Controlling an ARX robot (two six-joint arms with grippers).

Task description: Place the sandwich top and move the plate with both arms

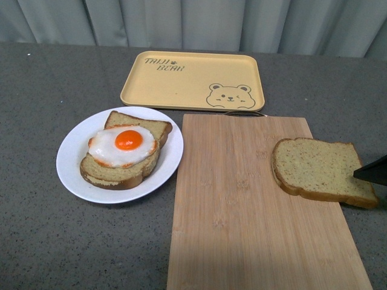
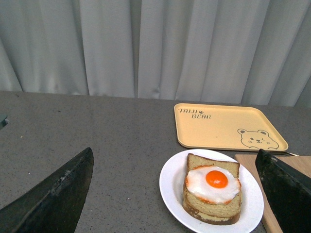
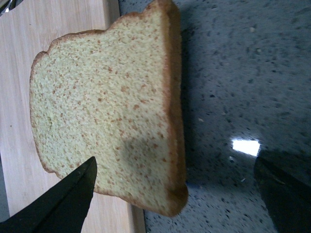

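Note:
The sandwich top, a plain tan-brown bread slice, lies on the right edge of the wooden cutting board, partly overhanging it. My right gripper is open just above the slice, one finger over the bread, the other over the grey table; only its tip shows in the front view. The white plate sits left of the board and holds a bread slice with a fried egg. My left gripper is open, well above and short of the plate.
A yellow tray with a bear drawing lies behind the board and plate. The table is dark grey speckled stone. Grey curtains hang at the back.

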